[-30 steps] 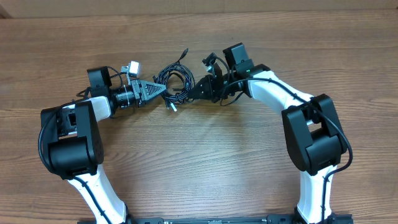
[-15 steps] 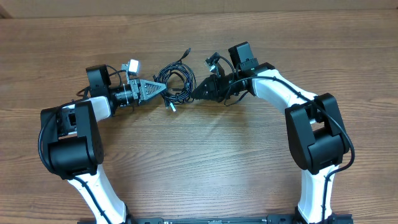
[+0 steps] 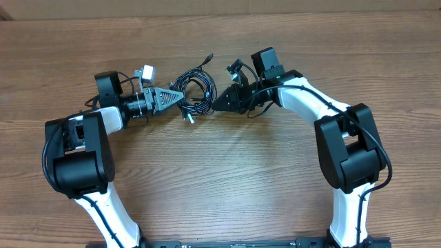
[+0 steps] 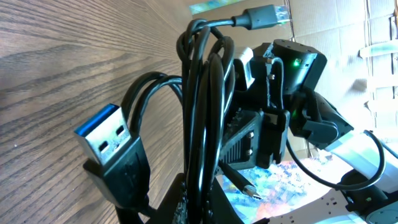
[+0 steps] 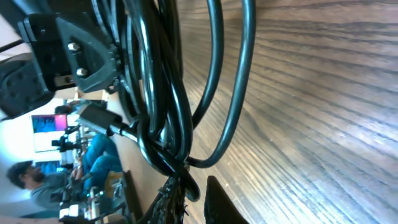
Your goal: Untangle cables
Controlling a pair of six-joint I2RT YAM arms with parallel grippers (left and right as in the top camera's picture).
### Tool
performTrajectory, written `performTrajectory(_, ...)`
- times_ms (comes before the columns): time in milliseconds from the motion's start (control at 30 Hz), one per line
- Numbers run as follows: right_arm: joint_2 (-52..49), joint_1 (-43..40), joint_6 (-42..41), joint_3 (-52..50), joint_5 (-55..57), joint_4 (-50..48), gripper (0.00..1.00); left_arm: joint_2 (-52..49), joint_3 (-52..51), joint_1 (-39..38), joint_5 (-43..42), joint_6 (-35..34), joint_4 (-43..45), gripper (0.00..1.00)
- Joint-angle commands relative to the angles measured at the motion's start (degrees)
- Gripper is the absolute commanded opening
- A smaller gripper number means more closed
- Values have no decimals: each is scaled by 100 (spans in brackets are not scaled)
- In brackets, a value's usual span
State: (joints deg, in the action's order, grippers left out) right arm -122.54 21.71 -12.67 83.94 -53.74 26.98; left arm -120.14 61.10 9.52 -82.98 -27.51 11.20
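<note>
The cables (image 3: 195,93) are a bundle of thin black loops held up above the wooden table (image 3: 227,186) between both arms. My left gripper (image 3: 181,97) reaches in from the left, shut on several strands (image 4: 202,124). In the left wrist view a blue USB plug (image 4: 109,140) hangs beside the strands and a silver plug (image 4: 264,15) sticks out at the top. From the right, my right gripper (image 3: 213,105) meets the bundle. In its wrist view its jaws (image 5: 194,194) stand nearly closed round the bottom bend of one black loop (image 5: 165,106).
Both white arms curve in from the table's near edge, the left (image 3: 83,151) and the right (image 3: 348,151). Thick black arm wires and a camera block (image 3: 265,62) sit just behind the right gripper. Cardboard boxes (image 4: 336,25) stand beyond the table.
My right gripper has shifted slightly to the right and away, and its jaws have narrowed on the loop. The left gripper and the bundle have barely moved.
</note>
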Motion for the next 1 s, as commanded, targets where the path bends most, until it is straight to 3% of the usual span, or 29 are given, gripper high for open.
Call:
performTrajectory(0, -87, 188, -129, -85, 483, -35, 12, -22, -17, -17, -402, -118, 22, 4)
performTrajectory(200, -87, 531, -664, -85, 1561, -122, 14, -24, -17, -17, -389, -146, 22, 4)
performTrajectory(367, -87, 706, -1161, -85, 1729, -435, 17, -24, -17, -17, -385, -146, 22, 4)
performTrajectory(700, -87, 1121, -2944, -85, 3027, -1390, 32, -24, -17, -17, -385, -162, 22, 4)
performTrajectory(833, -87, 1241, -3126, -87, 3421, -1733, 40, -24, -17, -17, -382, -188, 22, 4)
performTrajectory(967, -87, 1370, -3126, -101, 3644, -1878, 42, -24, -17, -17, -382, -188, 22, 4)
